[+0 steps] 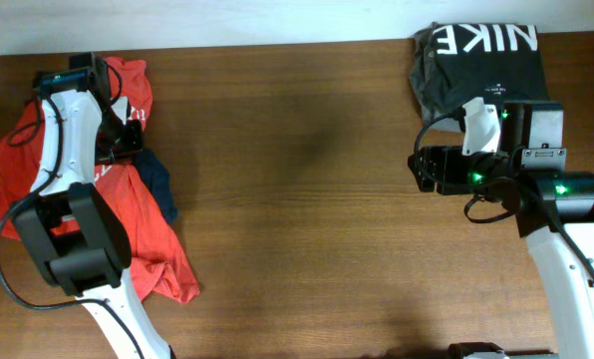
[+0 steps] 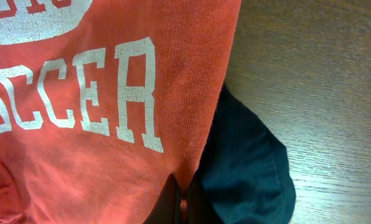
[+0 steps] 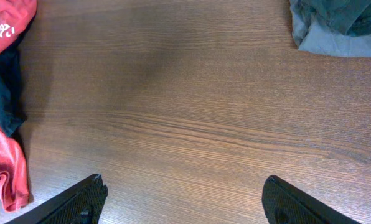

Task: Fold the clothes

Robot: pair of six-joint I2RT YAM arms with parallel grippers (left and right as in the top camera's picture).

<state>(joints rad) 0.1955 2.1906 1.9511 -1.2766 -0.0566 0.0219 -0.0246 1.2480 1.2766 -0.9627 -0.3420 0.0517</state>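
While my left gripper [image 2: 180, 204] is pinching a fold of the red shirt [image 2: 79, 93] between closed fingers, the white SOCCER lettering is showing on the left side of the left wrist view. The red shirt is lying crumpled along the left side of the table [image 1: 307, 179]. The navy garment [image 2: 251, 168] is lying partly under the shirt's right edge, touching it and sticking out onto the bare wood. I am holding my right gripper [image 3: 184, 186] over bare table on the right side, fingers spread wide and gripping nothing, well apart from both garments. The NIKE shirt [image 1: 481, 55] is lying at the table's far right corner, with a grey garment [image 3: 335, 28] showing at its edge.
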